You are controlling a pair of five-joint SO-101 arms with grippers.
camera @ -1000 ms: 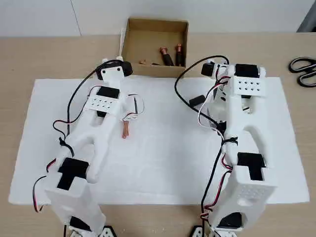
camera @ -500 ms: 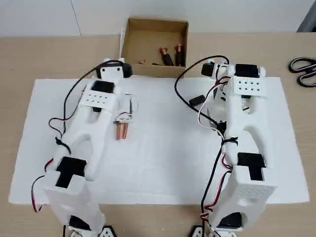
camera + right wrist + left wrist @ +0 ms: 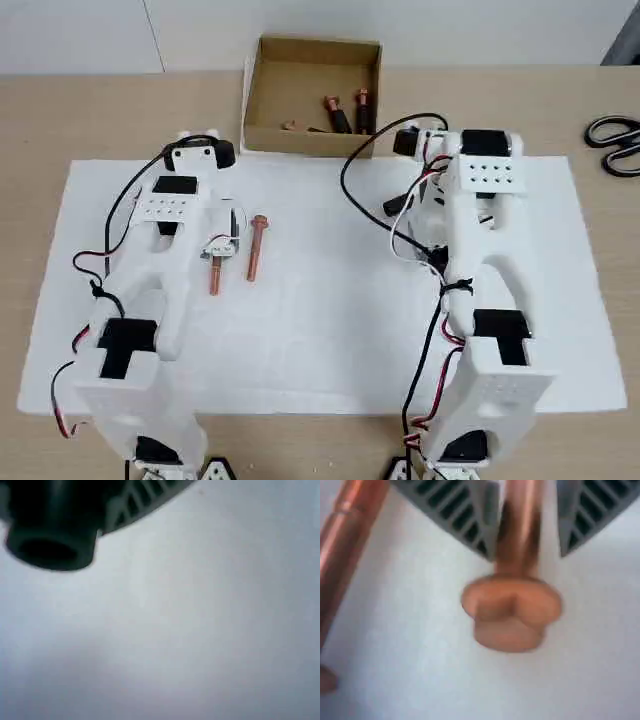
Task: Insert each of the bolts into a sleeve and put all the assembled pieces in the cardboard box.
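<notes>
Left pincer [image 3: 525, 555] is closed on a bolt [image 3: 512, 612], a second bolt [image 3: 258, 248] lying beside; a sleeve [image 3: 50, 542] is gripped by the right pincer [image 3: 95, 515].

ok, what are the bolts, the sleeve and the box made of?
The loose bolt and the held bolt look like metal, maybe copper-plated: reddish-orange, smooth sheen. The sleeve is a black matte tube, plastic or rubber, can't tell which. The box is plain brown cardboard, dull surface.
</notes>
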